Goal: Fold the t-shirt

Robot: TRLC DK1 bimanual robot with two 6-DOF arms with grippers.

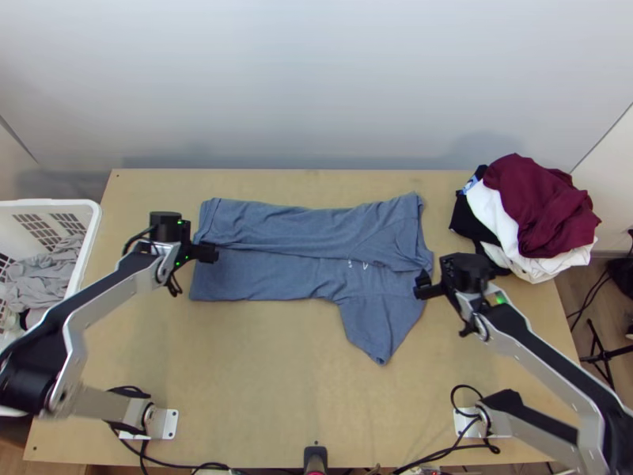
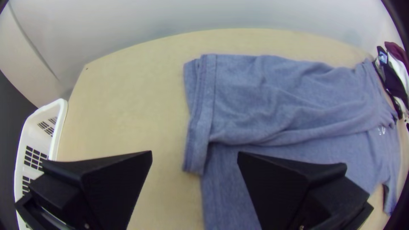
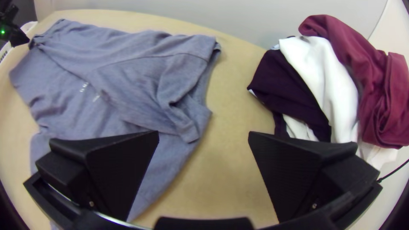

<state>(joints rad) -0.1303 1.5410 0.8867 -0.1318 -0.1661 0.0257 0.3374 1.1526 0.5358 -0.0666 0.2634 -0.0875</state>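
We see a light wooden counter (image 1: 261, 380) against a pale wall (image 1: 316, 87), with wooden floor (image 1: 581, 277) and a black stand (image 1: 604, 355) off its right side. A white basket (image 1: 92, 229) holding grey cloth (image 1: 39, 277) stands at the counter's left side. Maroon, white and dark garments (image 1: 542, 206) lie heaped at the far right corner; cables (image 1: 170, 461) run along the near edge.

The blue-grey t-shirt (image 1: 269, 281) lies sideways across the middle, hem to the left, its far side folded over the body and one sleeve pointing toward the near edge. Small pale print marks its chest, too small for us to read.

Our left hand (image 1: 207, 253) is over the hem end, our right hand (image 1: 425, 286) by the collar end. Both have their fingers wide apart and hold nothing.
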